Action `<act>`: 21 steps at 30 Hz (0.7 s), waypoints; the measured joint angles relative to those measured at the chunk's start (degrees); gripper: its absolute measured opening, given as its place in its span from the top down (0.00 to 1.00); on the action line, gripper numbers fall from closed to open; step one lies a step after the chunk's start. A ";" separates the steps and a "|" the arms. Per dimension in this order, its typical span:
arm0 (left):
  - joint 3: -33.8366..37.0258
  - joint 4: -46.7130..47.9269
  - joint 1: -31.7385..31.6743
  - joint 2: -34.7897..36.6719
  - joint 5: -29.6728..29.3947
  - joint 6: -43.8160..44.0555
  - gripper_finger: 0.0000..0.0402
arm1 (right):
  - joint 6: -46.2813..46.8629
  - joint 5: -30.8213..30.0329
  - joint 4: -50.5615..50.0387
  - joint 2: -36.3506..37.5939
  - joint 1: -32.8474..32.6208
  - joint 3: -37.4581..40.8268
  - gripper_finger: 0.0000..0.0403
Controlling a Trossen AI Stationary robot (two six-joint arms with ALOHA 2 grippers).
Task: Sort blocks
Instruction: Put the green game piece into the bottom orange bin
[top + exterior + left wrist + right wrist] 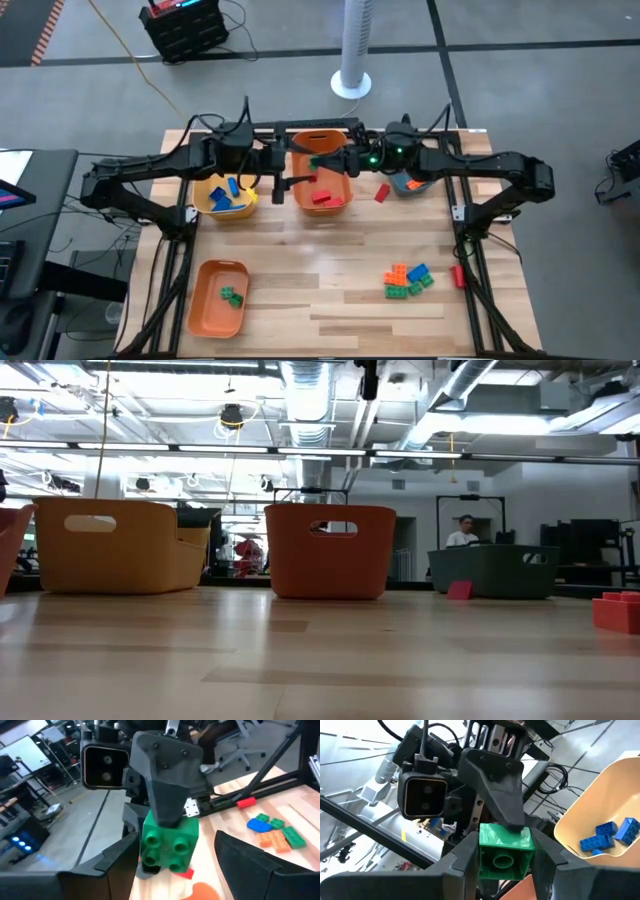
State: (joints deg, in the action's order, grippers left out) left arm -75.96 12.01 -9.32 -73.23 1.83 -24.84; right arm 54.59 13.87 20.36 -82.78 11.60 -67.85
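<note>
Right end effector [322,160] grasps a green block [506,851], its studded top between the left end effector's [283,165] spread fingers.

green block [505,851], yellow bin [212,204]; orange bin [325,145]

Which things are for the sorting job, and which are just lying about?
Job: green block held by the right end effector over the middle orange bin; left end effector open beside it; block pile; yellow bin.
Lying about: white stand and black crate, on the floor.
</note>
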 joint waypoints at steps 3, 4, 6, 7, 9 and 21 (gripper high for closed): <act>0.00 -0.01 -0.02 -0.02 1.46 -0.02 0.37 | 0.02 0.41 0.06 0.00 -0.50 0.00 0.65; 0.00 -0.16 -0.02 -0.01 2.06 -0.24 0.37 | 0.00 0.45 0.07 0.00 -0.59 0.00 0.65; -0.02 -0.18 -0.02 0.00 2.98 -1.14 0.38 | 0.00 0.54 0.00 0.00 -0.72 0.00 0.65; -0.02 -0.18 -0.01 -0.01 3.35 -1.42 0.39 | 0.00 0.60 0.00 0.00 -0.72 0.00 0.65; -0.02 -0.19 0.00 -0.02 3.93 -1.41 0.44 | 0.00 1.12 0.02 0.00 -0.72 0.00 0.65; -0.04 -1.74 -0.07 0.00 6.30 3.16 0.67 | 1.01 2.28 0.54 0.00 -0.71 0.02 0.59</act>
State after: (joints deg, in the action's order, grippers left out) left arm -76.01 10.26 -9.39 -73.23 8.13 -21.68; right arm 55.60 16.15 20.90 -82.78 10.89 -67.83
